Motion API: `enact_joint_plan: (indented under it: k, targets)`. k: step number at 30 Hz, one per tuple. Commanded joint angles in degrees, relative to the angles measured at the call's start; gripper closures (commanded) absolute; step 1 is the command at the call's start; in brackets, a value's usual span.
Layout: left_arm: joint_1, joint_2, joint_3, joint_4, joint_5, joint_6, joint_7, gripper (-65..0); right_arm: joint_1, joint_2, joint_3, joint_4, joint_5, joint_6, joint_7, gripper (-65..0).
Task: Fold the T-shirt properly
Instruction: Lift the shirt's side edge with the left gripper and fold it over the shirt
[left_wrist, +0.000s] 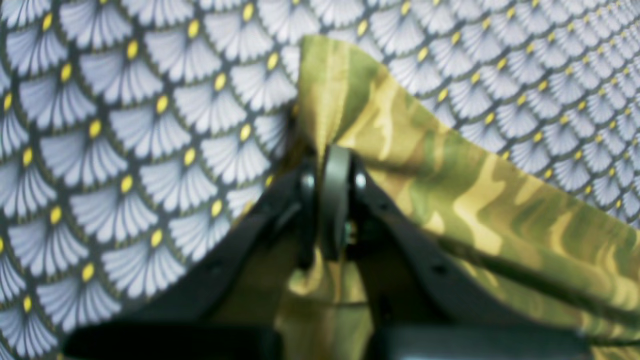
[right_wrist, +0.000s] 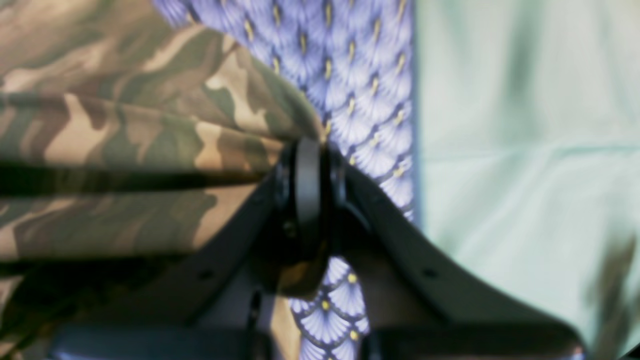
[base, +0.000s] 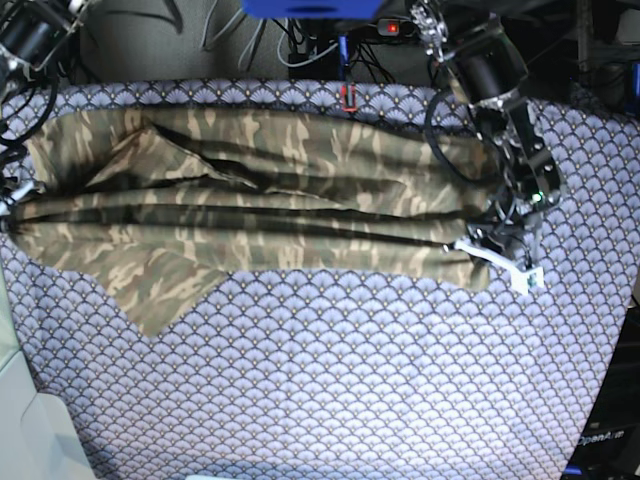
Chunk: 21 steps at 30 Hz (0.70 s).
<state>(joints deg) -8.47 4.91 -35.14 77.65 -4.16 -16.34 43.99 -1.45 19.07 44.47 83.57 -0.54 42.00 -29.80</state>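
One T-shirt (base: 270, 200) is spread lengthwise across the far half of the tablecloth (base: 350, 370), stretched between two arms. A long fold is judged to be in progress: cloth is doubled along the middle, with ridges running side to side, but one sleeve flap (base: 160, 290) is left sticking out toward the near edge, and the far sleeve is lying crumpled, not squared. No crosswise fold is seen yet, so most of the task is judged to be left.

The left gripper (left_wrist: 334, 200) is clenched on a pinched edge of the shirt, with cloth bunched between the jaws in the left wrist view. The right gripper (right_wrist: 307, 195) is clenched too, and the shirt's edge is held at its tip, close to the table's side edge.

Counted: one shirt, one tablecloth, two grippers, both grasping.
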Motion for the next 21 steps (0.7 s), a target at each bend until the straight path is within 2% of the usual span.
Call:
enact_joint_plan:
  k: [1, 5, 7, 10, 14, 17, 21]
  targets:
    - [-0.9, -0.9, -0.2, 1.7, 0.4, 0.9, -2.1, 0.0, -0.3, 0.8, 1.0, 2.2, -1.1, -2.0, 0.5, 0.0]
    - [2.2, -1.1, -0.2, 5.3, -5.6, 0.9, -2.1, 0.0, -1.8, -1.4, 1.3, 6.1, -1.4, -2.0, 0.0, 0.0]
    - [3.7, -2.9, 0.1, 6.7, -8.6, 0.9, -1.6, 0.0, -2.2, -2.2, 2.2, 7.1, -1.4, -2.0, 0.0, 0.0]
    - [4.1, -5.2, -0.2, 6.6, -14.2, 0.9, 2.6, 0.0, -2.3, -3.2, 2.9, 7.9, -1.4, -2.0, 0.0, 0.0]
    - [5.9, -7.9, -0.2, 7.4, -21.1, 1.0, 4.3, 0.0, -3.8, -3.4, 2.9, 9.3, -1.4, -2.0, 0.0, 0.0]
    - [5.9, -9.4, 0.0, 7.3, -23.9, 1.3, 4.3, 0.0, -5.0, -4.9, 2.9, 12.4, -1.4, -2.0, 0.0, 0.0]
    - [7.5, -9.7, 0.0, 7.9, -24.5, 1.3, 4.3, 0.0, -6.2, -6.3, 4.8, 15.4, -1.4, -2.0, 0.0, 0.0]
